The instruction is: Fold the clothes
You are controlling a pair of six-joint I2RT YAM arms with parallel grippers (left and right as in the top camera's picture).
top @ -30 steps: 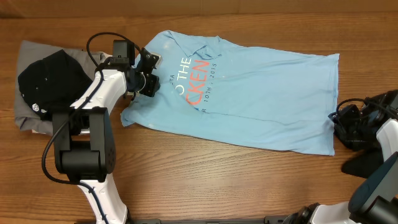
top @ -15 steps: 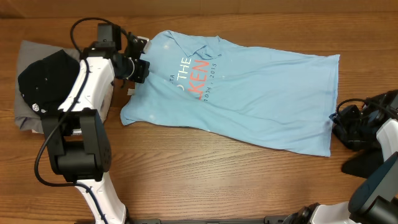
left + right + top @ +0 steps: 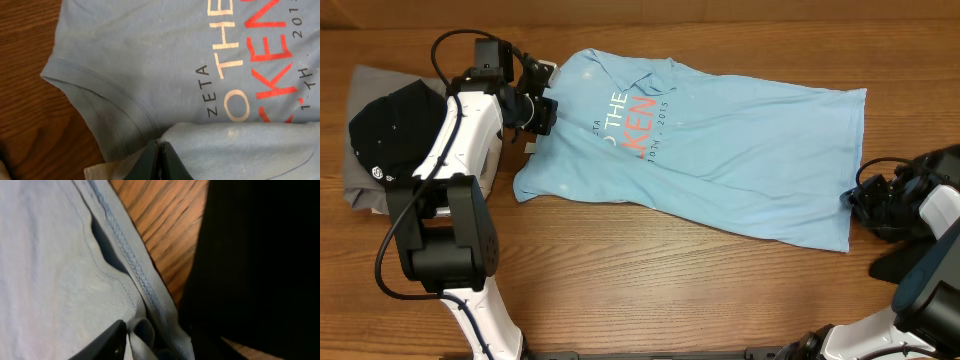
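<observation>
The light-blue T-shirt (image 3: 740, 150) with white and red print lies spread across the wooden table, collar end to the left. My left gripper (image 3: 538, 108) is at the shirt's left edge, shut on a fold of its fabric. The left wrist view shows the closed jaws (image 3: 159, 155) pinching the cloth (image 3: 150, 65) near a sleeve hem. My right gripper (image 3: 857, 197) is at the shirt's right hem. In the right wrist view its jaws (image 3: 145, 340) are closing on a bunched fold of the stitched hem (image 3: 50, 255).
A black garment (image 3: 400, 125) lies on a folded grey one (image 3: 360, 190) at the far left, just behind my left arm. A bit of beige cloth (image 3: 100, 170) shows beside the left jaws. Bare wood runs along the table's front.
My left gripper moved up and to the left, drawing the shirt's left edge with it, then stayed. My right gripper shifted slightly left onto the hem.
</observation>
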